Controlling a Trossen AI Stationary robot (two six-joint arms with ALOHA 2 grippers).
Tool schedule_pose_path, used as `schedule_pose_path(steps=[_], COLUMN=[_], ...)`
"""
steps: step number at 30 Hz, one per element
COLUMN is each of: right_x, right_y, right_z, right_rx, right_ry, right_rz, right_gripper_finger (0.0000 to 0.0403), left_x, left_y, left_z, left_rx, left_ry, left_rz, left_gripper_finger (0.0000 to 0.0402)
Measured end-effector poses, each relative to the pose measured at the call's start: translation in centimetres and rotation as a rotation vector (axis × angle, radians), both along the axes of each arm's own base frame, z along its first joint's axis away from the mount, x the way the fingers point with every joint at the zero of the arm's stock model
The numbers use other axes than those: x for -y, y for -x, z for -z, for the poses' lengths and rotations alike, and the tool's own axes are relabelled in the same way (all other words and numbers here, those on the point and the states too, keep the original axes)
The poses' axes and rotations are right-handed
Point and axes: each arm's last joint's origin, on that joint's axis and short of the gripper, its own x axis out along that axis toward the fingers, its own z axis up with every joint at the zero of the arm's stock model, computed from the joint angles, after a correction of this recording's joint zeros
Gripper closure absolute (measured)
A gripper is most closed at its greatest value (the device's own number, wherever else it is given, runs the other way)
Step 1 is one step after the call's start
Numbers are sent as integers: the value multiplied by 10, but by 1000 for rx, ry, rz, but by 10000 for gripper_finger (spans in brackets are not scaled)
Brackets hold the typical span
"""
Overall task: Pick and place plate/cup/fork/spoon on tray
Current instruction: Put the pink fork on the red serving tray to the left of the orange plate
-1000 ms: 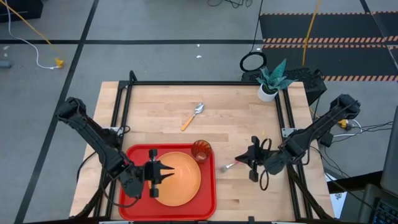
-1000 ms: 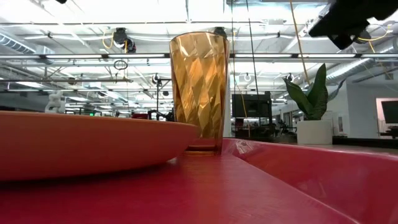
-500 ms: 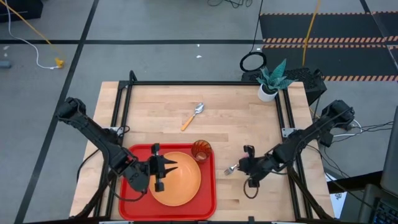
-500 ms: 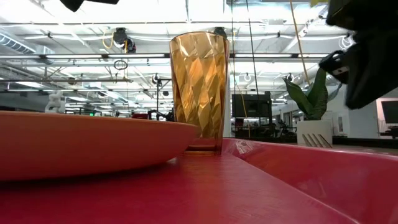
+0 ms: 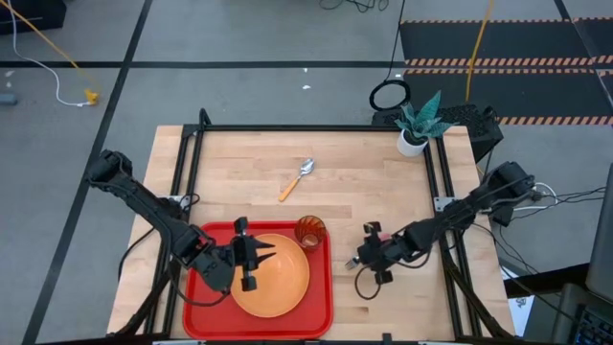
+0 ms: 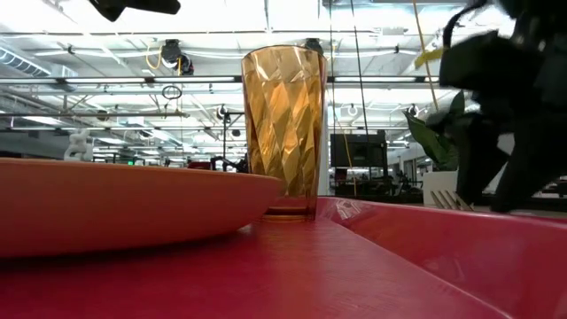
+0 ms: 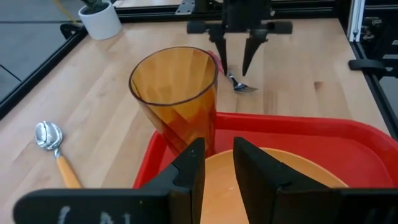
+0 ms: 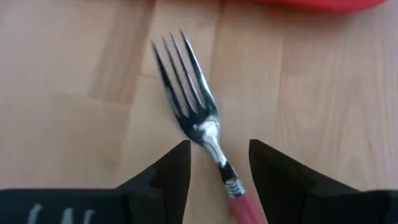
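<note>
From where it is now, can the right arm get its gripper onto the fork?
Probably yes. The right gripper is open and poised over the fork, its fingers either side of the neck where the pink-red handle begins. The fork lies alone on the bare table just outside the tray, with nothing crowding it.

Materials and finishes noted
Fork (image 8: 198,127) tines showing polished metal; cup (image 6: 283,131) showing glossy translucent plastic; table (image 5: 364,187) showing matt wood.

- I saw the wooden table (image 5: 364,182) carrying the red tray (image 5: 206,240) at lower left.
- The spoon (image 5: 297,179) lay near centre.
- The fork (image 5: 352,260) lay right of the tray.
- A potted plant (image 5: 415,129) stood at the upper right corner.
</note>
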Motion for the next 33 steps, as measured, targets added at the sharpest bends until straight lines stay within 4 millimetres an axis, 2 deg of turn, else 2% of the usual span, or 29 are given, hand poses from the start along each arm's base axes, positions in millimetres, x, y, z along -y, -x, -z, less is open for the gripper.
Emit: schedule_pose_path(steps=[3, 9, 18, 23, 33], right_x=[3, 8, 10, 11, 14], right_y=[-2, -4, -3, 2, 7], right_z=[8, 10, 10, 2, -35], right_rx=[-45, -90, -104, -95, 66], right_ry=[1, -37, -43, -85, -174], right_rz=[-8, -38, -5, 59, 84], right_gripper_finger=[256, 289, 390, 389, 399], left_x=[-1, -1, -2, -3, -5], left_y=[-1, -1, -1, -3, -4], left_z=[0, 0, 0, 0, 0], left_rx=[-1, -2, -3, -3, -3], left_ry=[-1, -3, -3, -3, -4], left_rz=[-3, -1, -4, -12, -19], left_gripper_finger=[314, 314, 314, 314, 314])
